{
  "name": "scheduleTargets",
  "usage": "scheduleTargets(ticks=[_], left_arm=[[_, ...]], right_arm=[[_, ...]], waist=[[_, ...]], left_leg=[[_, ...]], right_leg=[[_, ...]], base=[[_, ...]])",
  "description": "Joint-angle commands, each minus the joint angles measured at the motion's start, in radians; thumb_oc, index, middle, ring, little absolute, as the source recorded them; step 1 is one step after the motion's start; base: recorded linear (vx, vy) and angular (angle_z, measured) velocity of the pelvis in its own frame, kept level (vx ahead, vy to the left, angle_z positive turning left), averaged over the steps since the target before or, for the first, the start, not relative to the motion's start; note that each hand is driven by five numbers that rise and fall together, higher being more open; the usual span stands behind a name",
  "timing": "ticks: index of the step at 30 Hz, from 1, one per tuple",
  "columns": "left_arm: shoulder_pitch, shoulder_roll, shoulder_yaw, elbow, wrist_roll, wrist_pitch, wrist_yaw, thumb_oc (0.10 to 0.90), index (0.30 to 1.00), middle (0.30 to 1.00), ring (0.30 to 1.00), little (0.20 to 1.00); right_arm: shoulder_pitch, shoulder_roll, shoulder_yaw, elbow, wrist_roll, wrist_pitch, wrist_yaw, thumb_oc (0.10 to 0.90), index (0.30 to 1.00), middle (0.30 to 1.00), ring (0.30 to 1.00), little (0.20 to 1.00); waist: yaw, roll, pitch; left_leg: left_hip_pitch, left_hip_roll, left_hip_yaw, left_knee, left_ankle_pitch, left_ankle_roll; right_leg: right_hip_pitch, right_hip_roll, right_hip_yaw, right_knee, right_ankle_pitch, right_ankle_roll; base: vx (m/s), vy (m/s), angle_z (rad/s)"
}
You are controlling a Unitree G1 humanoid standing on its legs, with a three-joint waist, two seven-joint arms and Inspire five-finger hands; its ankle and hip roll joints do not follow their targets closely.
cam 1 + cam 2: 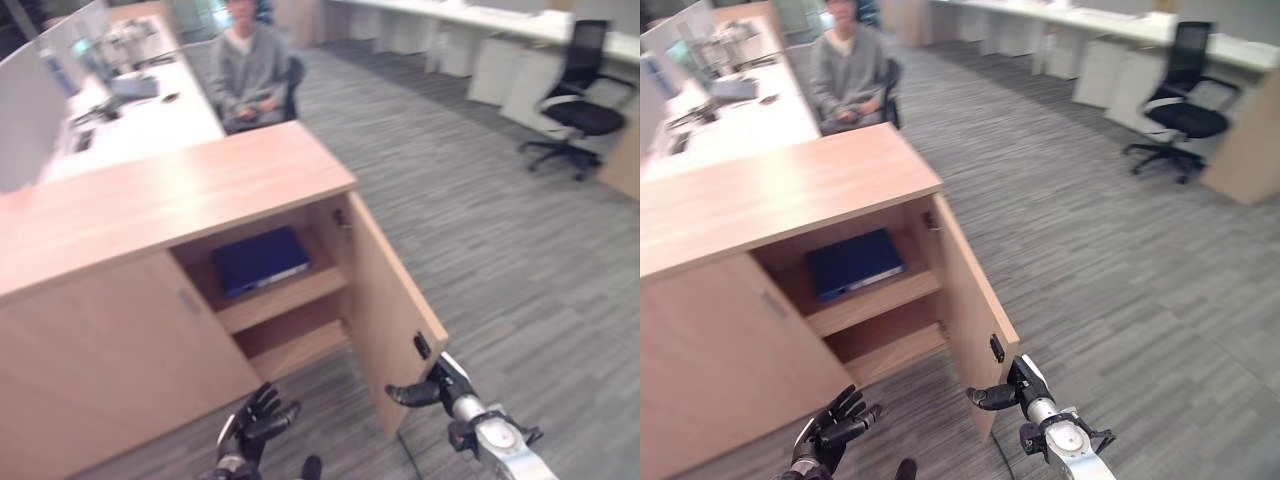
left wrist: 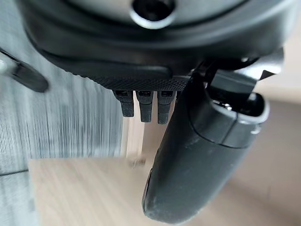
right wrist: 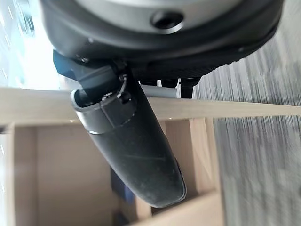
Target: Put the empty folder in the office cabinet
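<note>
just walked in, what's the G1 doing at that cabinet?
The blue folder already lies on the upper shelf of the open office cabinet. The right hand is at the outer edge of the open cabinet door, probably about to swing it shut. The left hand hovers open and empty below the shelves. A person sits at the desk behind the cabinet.

You can see the right hand (image 1: 440,385) at the lower right, but its fingers lie behind the open cabinet door (image 1: 385,310), so their grip is unreadable. At mid-frame the blue folder (image 1: 260,260) is in plain view below the cabinet's top, and the person (image 1: 250,65) at the upper edge is cut off and blurred.
</note>
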State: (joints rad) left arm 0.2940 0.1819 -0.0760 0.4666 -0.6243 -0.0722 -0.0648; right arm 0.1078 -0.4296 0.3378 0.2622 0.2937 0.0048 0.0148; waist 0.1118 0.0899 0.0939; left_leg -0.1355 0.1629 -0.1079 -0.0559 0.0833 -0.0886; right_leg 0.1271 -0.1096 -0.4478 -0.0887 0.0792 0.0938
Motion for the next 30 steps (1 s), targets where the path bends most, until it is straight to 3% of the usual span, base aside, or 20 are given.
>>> scheduleTargets(ticks=[1, 3, 6, 7, 8, 9, 11, 12, 14, 16, 17, 18, 19, 20, 21, 24, 30], left_arm=[[-0.122, 0.078, 0.017, -0.068, -0.013, -0.082, 0.000, 0.800, 0.900, 0.900, 0.900, 0.900], [-0.108, 0.087, 0.013, -0.078, 0.003, -0.083, -0.018, 0.800, 0.900, 0.900, 0.900, 0.900], [-0.095, 0.091, 0.013, -0.081, 0.012, -0.079, -0.030, 0.800, 0.900, 0.900, 0.900, 0.900], [-0.089, 0.092, 0.004, -0.087, 0.023, -0.069, -0.039, 0.800, 0.900, 0.900, 0.900, 0.900], [-0.084, 0.105, 0.002, -0.098, 0.046, -0.065, -0.046, 0.800, 0.900, 0.900, 0.900, 0.900], [-0.084, 0.105, 0.001, -0.099, 0.046, -0.065, -0.046, 0.800, 0.900, 0.900, 0.900, 0.900], [-0.094, 0.143, -0.014, -0.118, 0.082, -0.054, -0.064, 0.800, 0.900, 0.900, 0.900, 0.900], [-0.093, 0.150, -0.016, -0.126, 0.093, -0.054, -0.067, 0.800, 0.900, 0.900, 0.900, 0.900], [-0.089, 0.163, -0.016, -0.140, 0.093, -0.053, -0.066, 0.800, 0.900, 0.900, 0.900, 0.900], [-0.098, 0.177, -0.021, -0.137, 0.091, -0.057, -0.054, 0.800, 0.900, 0.900, 0.900, 0.900], [-0.101, 0.181, -0.025, -0.144, 0.085, -0.060, -0.050, 0.800, 0.900, 0.900, 0.900, 0.900], [-0.102, 0.180, -0.031, -0.152, 0.069, -0.060, -0.054, 0.800, 0.900, 0.900, 0.900, 0.900], [-0.103, 0.180, -0.031, -0.152, 0.068, -0.060, -0.054, 0.800, 0.900, 0.900, 0.900, 0.900], [-0.113, 0.191, -0.047, -0.149, 0.057, -0.058, -0.061, 0.800, 0.900, 0.900, 0.900, 0.900], [-0.114, 0.201, -0.050, -0.156, 0.054, -0.061, -0.071, 0.800, 0.900, 0.900, 0.900, 0.900], [-0.110, 0.206, -0.053, -0.161, 0.045, -0.058, -0.102, 0.800, 0.900, 0.900, 0.900, 0.900], [-0.069, 0.202, -0.040, -0.186, 0.020, -0.045, -0.133, 0.800, 0.900, 0.900, 0.900, 0.900]], right_arm=[[-0.196, 0.085, 0.048, -0.155, 0.018, -0.117, 0.061, 0.800, 0.900, 0.900, 0.900, 0.900], [-0.189, 0.090, 0.053, -0.161, 0.010, -0.105, 0.063, 0.800, 0.900, 0.900, 0.900, 0.900], [-0.174, 0.094, 0.053, -0.175, 0.014, -0.097, 0.077, 0.800, 0.900, 0.900, 0.900, 0.900], [-0.160, 0.102, 0.046, -0.186, 0.011, -0.090, 0.083, 0.800, 0.900, 0.900, 0.900, 0.900], [-0.157, 0.112, 0.036, -0.180, 0.008, -0.087, 0.081, 0.800, 0.900, 0.900, 0.900, 0.900], [-0.157, 0.113, 0.035, -0.180, 0.008, -0.087, 0.082, 0.800, 0.900, 0.900, 0.900, 0.900], [-0.177, 0.139, -0.006, -0.172, 0.008, -0.089, 0.059, 0.800, 0.900, 0.900, 0.900, 0.900], [-0.184, 0.147, -0.022, -0.167, 0.007, -0.090, 0.050, 0.800, 0.900, 0.900, 0.900, 0.900], [-0.201, 0.159, -0.051, -0.157, 0.018, -0.089, 0.036, 0.800, 0.900, 0.900, 0.900, 0.900], [-0.196, 0.171, -0.101, -0.144, 0.045, -0.098, 0.000, 0.800, 0.900, 0.900, 0.900, 0.900], [-0.192, 0.166, -0.130, -0.140, 0.059, -0.101, -0.021, 0.800, 0.900, 0.900, 0.900, 0.900], [-0.196, 0.153, -0.182, -0.119, 0.082, -0.109, -0.056, 0.800, 0.900, 0.900, 0.900, 0.900], [-0.197, 0.153, -0.183, -0.118, 0.083, -0.109, -0.055, 0.800, 0.900, 0.900, 0.900, 0.900], [-0.233, 0.135, -0.240, -0.060, 0.102, -0.138, -0.110, 0.800, 0.900, 0.900, 0.900, 0.900], [-0.244, 0.121, -0.280, -0.044, 0.099, -0.137, -0.130, 0.800, 0.900, 0.900, 0.900, 0.900], [-0.286, 0.090, -0.361, 0.031, 0.135, -0.155, -0.177, 0.800, 0.900, 0.900, 0.900, 0.900], [-0.338, -0.009, -0.459, 0.143, 0.171, -0.165, -0.219, 0.800, 0.900, 0.900, 0.900, 0.900]], waist=[[0.002, -0.076, 0.067], [-0.002, -0.082, 0.065], [-0.003, -0.082, 0.057], [0.004, -0.071, 0.040], [0.016, -0.075, 0.026], [0.015, -0.077, 0.025], [0.044, -0.089, 0.023], [0.045, -0.094, 0.029], [0.043, -0.097, 0.047], [0.034, -0.087, 0.051], [0.017, -0.085, 0.053], [-0.009, -0.080, 0.054], [-0.009, -0.079, 0.052], [-0.017, -0.084, 0.055], [-0.019, -0.092, 0.052], [-0.018, -0.109, 0.033], [-0.003, -0.114, 0.003]], left_leg=[[0.024, 0.085, 0.282, 0.127, 0.041, -0.076], [0.059, 0.114, 0.363, 0.198, 0.001, -0.080], [0.082, 0.105, 0.358, 0.196, -0.029, -0.082], [0.115, 0.096, 0.373, 0.134, -0.028, -0.077], [0.124, 0.065, 0.359, 0.085, -0.029, -0.063], [0.123, 0.063, 0.358, 0.084, -0.028, -0.062], [0.133, 0.007, 0.319, 0.046, -0.071, -0.023], [0.133, -0.017, 0.326, 0.046, -0.071, 0.004], [0.151, -0.041, 0.315, 0.034, -0.080, 0.029], [0.164, -0.039, 0.276, 0.003, -0.069, 0.036], [0.173, -0.044, 0.246, -0.007, -0.072, 0.035], [0.185, -0.057, 0.194, -0.013, -0.075, 0.034], [0.182, -0.054, 0.194, -0.014, -0.072, 0.033], [0.193, -0.066, 0.160, -0.020, -0.086, 0.025], [0.193, -0.073, 0.136, -0.021, -0.088, 0.022], [0.206, -0.083, 0.118, -0.023, -0.101, 0.020], [0.237, -0.068, 0.118, -0.029, -0.106, 0.003]], right_leg=[[-0.004, -0.091, -0.007, 0.001, -0.095, 0.064], [0.016, -0.113, -0.070, 0.012, -0.093, 0.054], [0.035, -0.131, -0.120, 0.019, -0.090, 0.055], [0.047, -0.137, -0.168, 0.031, -0.081, 0.062], [0.051, -0.156, -0.191, 0.063, -0.074, 0.075], [0.051, -0.158, -0.192, 0.065, -0.075, 0.077], [0.021, -0.237, -0.212, 0.238, -0.093, 0.115], [-0.007, -0.282, -0.226, 0.305, -0.047, 0.122], [-0.056, -0.336, -0.179, 0.434, 0.043, 0.163], [-0.109, -0.305, -0.073, 0.498, 0.030, 0.167], [-0.128, -0.263, 0.004, 0.483, -0.011, 0.159], [-0.148, -0.171, 0.121, 0.386, -0.101, 0.134], [-0.149, -0.167, 0.120, 0.380, -0.095, 0.132], [-0.153, -0.137, 0.154, 0.247, -0.095, 0.112], [-0.138, -0.131, 0.170, 0.193, -0.087, 0.117], [-0.100, -0.124, 0.194, 0.128, -0.059, 0.117], [-0.013, -0.114, 0.157, 0.034, -0.042, 0.115]], base=[[-0.25, 0.094, 1.32], [-0.13, 0.110, 1.08], [-0.02, 0.136, 1.15], [0.09, 0.315, 1.58], [0.10, 0.277, 1.76], [0.19, 0.327, 1.84], [0.14, 0.315, 1.10], [0.03, 0.265, 0.87], [0.03, 0.168, 0.68], [0.05, 0.082, 0.03], [0.17, 0.043, 0.54], [0.14, 0.015, 1.19], [0.24, -0.084, 1.37], [0.15, -0.125, 0.89], [0.20, -0.154, 0.41], [0.12, -0.112, 0.75], [0.10, -0.092, 0.25]])
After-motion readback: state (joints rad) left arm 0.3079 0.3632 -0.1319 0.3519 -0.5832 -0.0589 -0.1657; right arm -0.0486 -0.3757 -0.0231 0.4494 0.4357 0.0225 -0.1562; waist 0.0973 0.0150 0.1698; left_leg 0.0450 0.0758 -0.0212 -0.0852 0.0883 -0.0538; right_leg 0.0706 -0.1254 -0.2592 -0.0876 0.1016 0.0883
